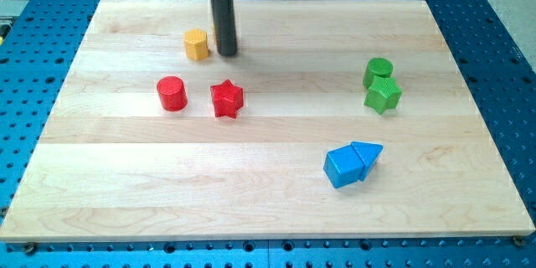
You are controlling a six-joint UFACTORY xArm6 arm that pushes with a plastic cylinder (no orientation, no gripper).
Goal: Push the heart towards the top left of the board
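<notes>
My tip [227,53] rests on the wooden board [268,209] near the view's top, left of centre. A yellow block [196,44], six-sided by the look of it, stands just to the tip's left. A thin sliver of a second yellow block [215,40] shows against the rod's left side, and the rod hides most of it. Its shape cannot be made out. No heart shape shows clearly anywhere in view.
A red cylinder [171,94] and a red star [226,99] sit below the tip. A green cylinder [378,70] touches a green star [383,95] at the right. A blue cube [342,167] touches a blue triangle [367,155] at the lower right.
</notes>
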